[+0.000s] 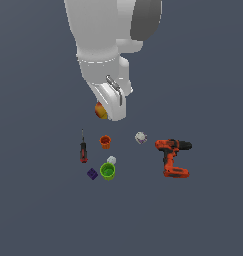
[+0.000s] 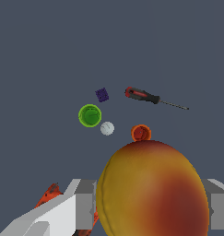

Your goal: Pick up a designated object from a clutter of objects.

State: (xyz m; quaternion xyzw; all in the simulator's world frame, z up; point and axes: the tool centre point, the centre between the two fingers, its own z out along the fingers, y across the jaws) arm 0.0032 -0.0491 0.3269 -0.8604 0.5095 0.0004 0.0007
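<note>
The designated object, a yellow-orange peach [image 2: 152, 189] with a red blush, fills the wrist view between my two grey fingers [image 2: 81, 203]. My gripper [image 2: 152, 209] is shut on it. In the exterior view the peach [image 1: 99, 110] peeks out beside the white hand of the gripper [image 1: 107, 113], held well above the clutter of objects. The fingertips are hidden there.
On the floor below lie a red-handled screwdriver [image 1: 83, 148], an orange cup [image 1: 105, 142], a green cup [image 1: 108, 171], a purple cube [image 1: 92, 173], a whitish ball [image 1: 111, 160], a white cube [image 1: 140, 137] and a red-black power drill [image 1: 172, 157] at the exterior view's right.
</note>
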